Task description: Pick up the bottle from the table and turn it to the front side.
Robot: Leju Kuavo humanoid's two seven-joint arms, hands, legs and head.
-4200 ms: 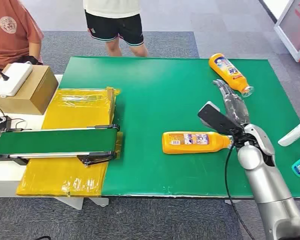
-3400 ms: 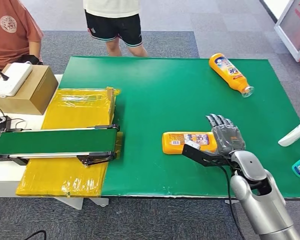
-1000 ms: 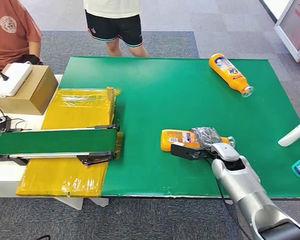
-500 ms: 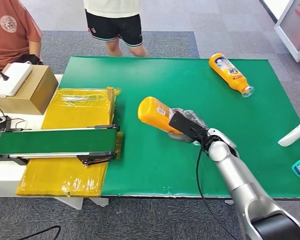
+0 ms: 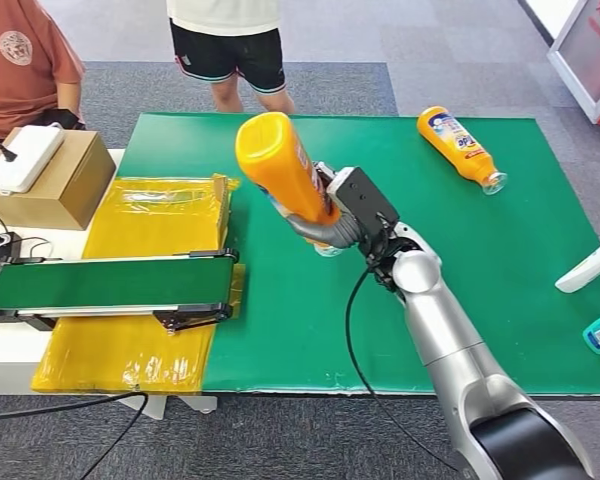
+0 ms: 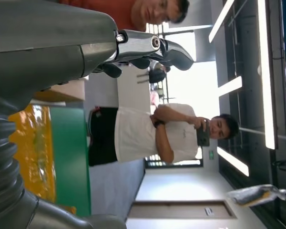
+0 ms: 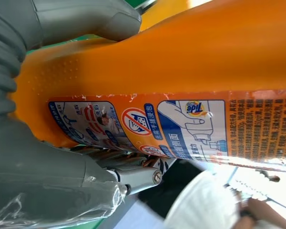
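Fingers (image 5: 312, 232) of the right hand (image 5: 323, 215) are wrapped round the lower part of the orange bottle (image 5: 278, 160), thumb on one side and the rest curled under, holding it in the air above the green counter (image 5: 320, 320) with its flat base tipped up and toward the yellow wrapped parcel (image 5: 161, 215). In the right wrist view the small-print label with its pictograms (image 7: 192, 126) faces the camera, so that is probably the back; the roll should continue about the bottle's long axis until the main label faces out, with the grip kept firm on the slick plastic. The bottle's cap end is hidden behind the hand, so whether it holds liquid is unclear. Beyond the bottle, at the counter's far right, a second orange bottle (image 5: 460, 147) lies on its side. The left hand (image 6: 148, 47) holds nothing, fingers loosely extended.
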